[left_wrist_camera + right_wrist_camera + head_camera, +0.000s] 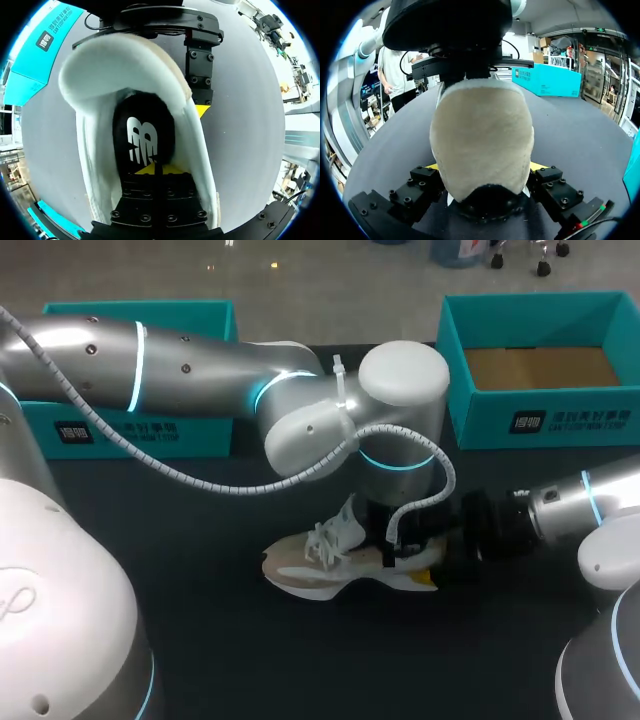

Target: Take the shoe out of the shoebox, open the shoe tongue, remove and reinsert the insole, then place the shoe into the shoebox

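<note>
A white and beige shoe lies on the dark table, toe to the left. My left gripper hangs down into its opening. In the left wrist view its yellow tips are pressed together, shut on the black insole inside the shoe. My right gripper comes in from the right at the heel. In the right wrist view the shoe's heel fills the space between its wide-set fingers, a yellow tip touching each side. One of those fingers shows beside the shoe.
An open teal shoebox with a brown floor stands at the back right. A second teal box part sits at the back left under my left arm, and shows in the left wrist view.
</note>
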Action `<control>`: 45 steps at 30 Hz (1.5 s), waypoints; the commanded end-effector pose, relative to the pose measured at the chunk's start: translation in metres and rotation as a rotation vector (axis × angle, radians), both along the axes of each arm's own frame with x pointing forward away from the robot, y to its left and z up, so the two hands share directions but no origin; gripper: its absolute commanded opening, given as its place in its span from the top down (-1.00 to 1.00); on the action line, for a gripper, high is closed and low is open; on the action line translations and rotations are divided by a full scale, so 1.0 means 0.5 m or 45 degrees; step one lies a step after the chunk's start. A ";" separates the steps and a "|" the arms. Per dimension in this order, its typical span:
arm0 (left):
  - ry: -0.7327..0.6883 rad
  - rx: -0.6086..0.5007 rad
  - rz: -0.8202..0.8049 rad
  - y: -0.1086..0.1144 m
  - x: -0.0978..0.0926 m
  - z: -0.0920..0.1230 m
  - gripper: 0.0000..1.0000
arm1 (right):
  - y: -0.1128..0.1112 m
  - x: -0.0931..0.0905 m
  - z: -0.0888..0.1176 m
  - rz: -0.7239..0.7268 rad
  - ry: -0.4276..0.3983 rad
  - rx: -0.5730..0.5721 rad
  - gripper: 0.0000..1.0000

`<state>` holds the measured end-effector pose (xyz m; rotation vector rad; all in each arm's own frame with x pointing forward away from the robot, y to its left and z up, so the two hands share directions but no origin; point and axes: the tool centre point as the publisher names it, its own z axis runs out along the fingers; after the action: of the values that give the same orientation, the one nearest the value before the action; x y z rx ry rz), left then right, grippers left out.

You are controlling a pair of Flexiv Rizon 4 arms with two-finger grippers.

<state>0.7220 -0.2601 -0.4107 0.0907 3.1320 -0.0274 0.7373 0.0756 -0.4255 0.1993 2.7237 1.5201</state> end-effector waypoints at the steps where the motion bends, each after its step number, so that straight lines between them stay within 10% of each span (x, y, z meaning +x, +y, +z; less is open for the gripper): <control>1: -0.067 -0.041 0.025 0.024 -0.005 -0.024 1.00 | 0.004 0.001 0.004 -0.002 0.003 -0.006 1.00; 26: 0.124 -0.381 0.036 0.071 0.006 0.124 1.00 | 0.004 0.001 0.004 -0.002 0.003 -0.006 1.00; 45: 0.248 -0.618 -0.080 0.016 -0.005 0.197 1.00 | 0.004 0.001 0.004 -0.002 0.003 -0.006 1.00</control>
<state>0.7196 -0.2534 -0.3152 0.1755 3.2056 -0.7951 0.7385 0.0768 -0.4235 0.2011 2.7250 1.5198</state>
